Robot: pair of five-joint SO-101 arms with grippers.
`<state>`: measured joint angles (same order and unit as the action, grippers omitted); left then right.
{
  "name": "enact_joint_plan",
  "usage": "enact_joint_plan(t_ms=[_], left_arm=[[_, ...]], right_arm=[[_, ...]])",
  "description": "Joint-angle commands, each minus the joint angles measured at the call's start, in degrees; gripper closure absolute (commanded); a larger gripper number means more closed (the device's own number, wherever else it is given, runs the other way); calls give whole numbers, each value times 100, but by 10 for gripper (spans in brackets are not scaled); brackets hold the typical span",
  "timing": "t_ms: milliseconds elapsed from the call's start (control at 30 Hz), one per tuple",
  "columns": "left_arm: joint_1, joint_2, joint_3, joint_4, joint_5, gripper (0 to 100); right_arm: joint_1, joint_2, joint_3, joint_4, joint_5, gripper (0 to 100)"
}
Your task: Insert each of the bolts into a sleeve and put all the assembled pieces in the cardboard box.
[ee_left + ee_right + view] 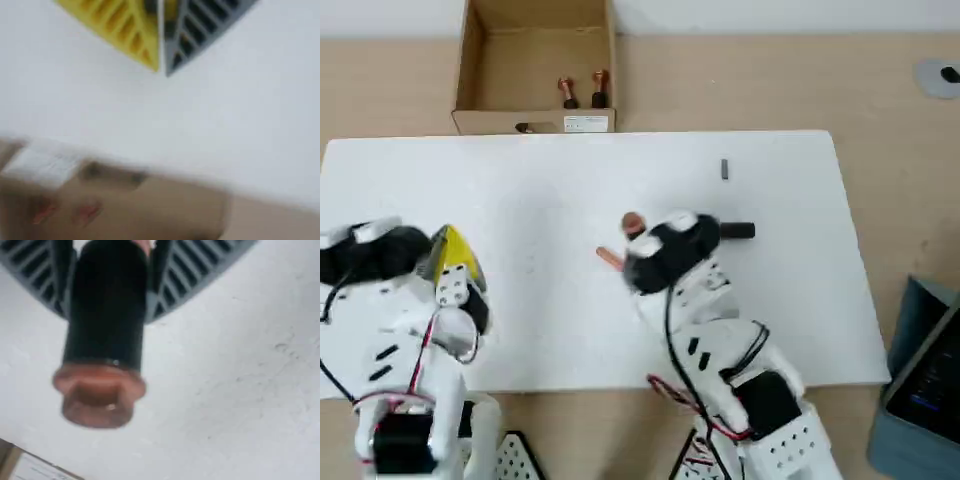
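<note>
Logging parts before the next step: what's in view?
box: one, cardboard, beyond the mat
pieces: two, copper-black, in the box
mat: one, white, on the table
bolt: one, copper, mid-mat
sleeve: one, black, mat, right of bolt
small item: one, dark, far mat
held piece: one, copper-black, in right end effector
disc: one, grey, far right
device: one, blue-grey, right edge
left end effector: one, yellow-grey, shut, empty
right end effector: one, grey, shut on held piece

Blur, cover and a cut edge
The cardboard box [150, 210] is a blur, its contents reddish smears. The right arm half covers a bolt [609, 257], and the picture's edge cuts off the gripped sleeve [107, 305].
</note>
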<state>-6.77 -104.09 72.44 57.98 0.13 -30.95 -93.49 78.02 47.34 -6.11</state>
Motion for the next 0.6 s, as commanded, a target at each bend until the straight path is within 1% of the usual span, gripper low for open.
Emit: enact_joint_plan(t_ms=[0, 133, 233, 367, 567], left_arm=[[-264, -22, 589, -44, -176, 999], [-264, -22, 1213, -44, -176, 999], [-264, -22, 1600, -44, -176, 999], [-281, -22, 2004, -44, -176, 999], [-290, -22, 2268, -44, -176, 999]], right_arm=[[242, -66, -796, 396, -273, 989], [268, 40, -1288, 774, -308, 989], [268, 514, -1798, 958, -308, 989], [268, 1596, -2782, 958, -308, 989], [268, 3811, -4505, 905, -308, 989]])
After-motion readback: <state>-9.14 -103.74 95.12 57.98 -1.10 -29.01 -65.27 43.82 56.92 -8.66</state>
